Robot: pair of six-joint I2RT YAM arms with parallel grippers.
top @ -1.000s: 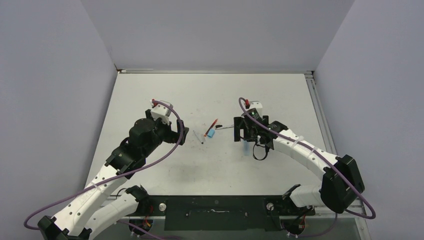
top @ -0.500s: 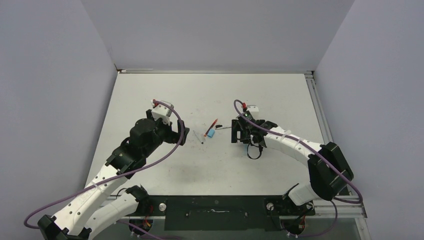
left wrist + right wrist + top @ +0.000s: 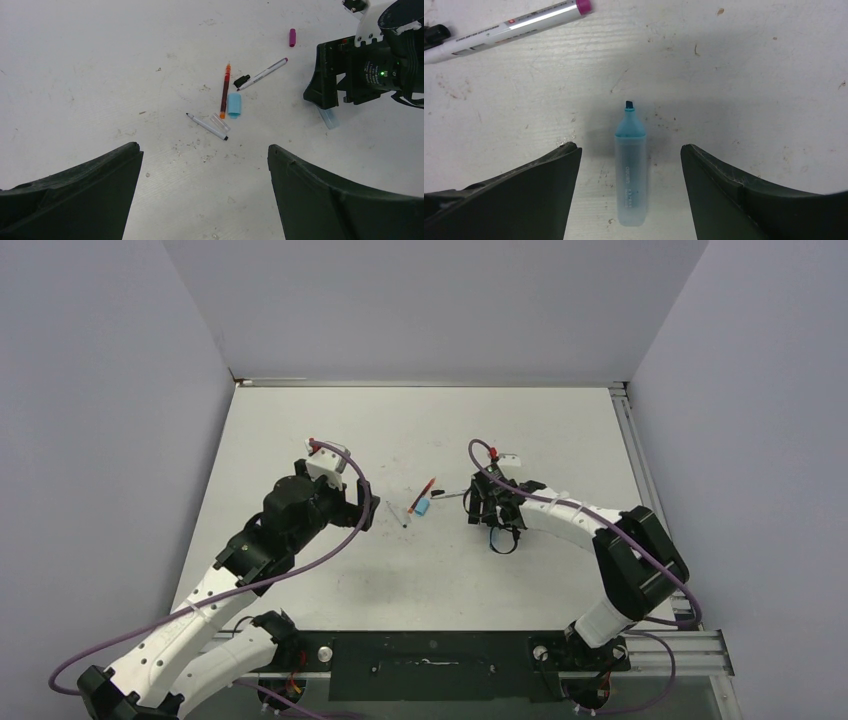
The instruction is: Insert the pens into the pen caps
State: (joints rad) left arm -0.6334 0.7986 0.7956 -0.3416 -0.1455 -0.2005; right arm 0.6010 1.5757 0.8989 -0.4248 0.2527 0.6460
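Pale-blue pen (image 3: pixel 630 185) lies uncapped on the desk (image 3: pixel 764 75), untouched, centred between the parted jaws of the right gripper (image 3: pixel 628 150). Pinch its barrel squarely, clear of the tip; the left gripper (image 3: pixel 205 150), spread wide, hovers near the cap (image 3: pixel 234 105).

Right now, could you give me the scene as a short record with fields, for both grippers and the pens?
left gripper: open, empty, above the table
right gripper: open, one finger on each side of the blue highlighter, not touching it
blue highlighter: uncapped, lying flat
light-blue cap: lying beside the red pen
magenta cap: lying apart from the other pieces
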